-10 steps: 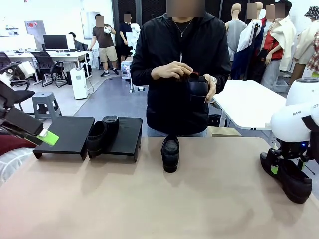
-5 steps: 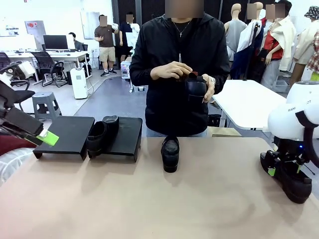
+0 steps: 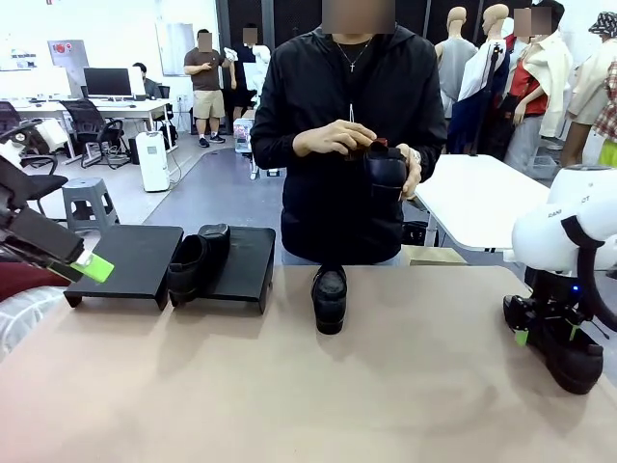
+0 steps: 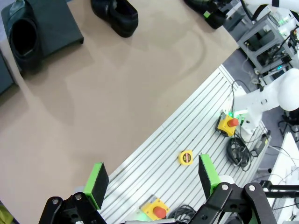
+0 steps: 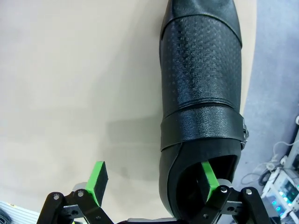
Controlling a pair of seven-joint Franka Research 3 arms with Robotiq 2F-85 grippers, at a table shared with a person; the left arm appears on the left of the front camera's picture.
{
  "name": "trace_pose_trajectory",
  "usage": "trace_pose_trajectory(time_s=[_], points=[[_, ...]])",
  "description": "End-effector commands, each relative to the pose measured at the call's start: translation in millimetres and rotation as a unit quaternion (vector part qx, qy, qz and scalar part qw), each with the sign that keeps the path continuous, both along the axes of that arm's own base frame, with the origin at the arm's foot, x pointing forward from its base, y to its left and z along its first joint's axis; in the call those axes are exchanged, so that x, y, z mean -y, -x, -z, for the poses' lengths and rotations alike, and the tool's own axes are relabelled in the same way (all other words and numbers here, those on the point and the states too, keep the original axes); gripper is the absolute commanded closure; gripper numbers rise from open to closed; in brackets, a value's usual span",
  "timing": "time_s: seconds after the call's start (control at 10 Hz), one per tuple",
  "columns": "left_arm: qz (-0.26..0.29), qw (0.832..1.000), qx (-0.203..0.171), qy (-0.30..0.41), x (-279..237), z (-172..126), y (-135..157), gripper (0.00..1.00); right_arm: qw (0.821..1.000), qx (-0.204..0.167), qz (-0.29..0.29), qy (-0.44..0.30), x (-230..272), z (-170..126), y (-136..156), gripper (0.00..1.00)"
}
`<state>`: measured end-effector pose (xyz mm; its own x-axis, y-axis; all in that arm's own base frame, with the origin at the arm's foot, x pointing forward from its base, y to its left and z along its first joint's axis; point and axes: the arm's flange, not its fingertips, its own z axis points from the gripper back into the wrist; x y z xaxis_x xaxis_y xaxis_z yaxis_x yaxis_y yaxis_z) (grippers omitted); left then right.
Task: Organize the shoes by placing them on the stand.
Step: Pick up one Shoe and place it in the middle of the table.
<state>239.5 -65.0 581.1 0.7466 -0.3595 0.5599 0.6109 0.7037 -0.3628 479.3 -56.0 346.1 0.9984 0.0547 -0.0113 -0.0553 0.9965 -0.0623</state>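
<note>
Shoes black, right arm lettering perhaps "OT"

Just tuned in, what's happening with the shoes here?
The person across the table holds one black shoe in both hands. The right gripper is open at the long shoe near the table's right edge, one finger inside its opening, not closed on it. The left gripper hangs open at the left, holding nothing. A third shoe rests on the stand; a loafer sits mid-table.
</note>
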Motion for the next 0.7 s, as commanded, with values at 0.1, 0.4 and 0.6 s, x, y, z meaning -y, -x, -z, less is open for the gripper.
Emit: trace_pose_trajectory(time_s=[0.1, 0.4, 0.6], points=[[0.009, 1.0, 0.006, -0.004, -4.5, 2.4, -1.1, 0.0, 1.0, -0.003, -0.02, -0.001, 2.9, -4.9, -3.3, 1.0], [0.009, 1.0, 0.006, -0.004, -4.5, 2.4, -1.1, 0.0, 1.0, -0.003, -0.013, 0.0, 4.5, -2.8, -4.3, 1.0], [0.009, 1.0, 0.006, -0.004, -4.5, 2.4, -1.1, 0.0, 1.0, 0.0, -0.013, -0.002, 5.8, -2.7, -2.9, 1.0]])
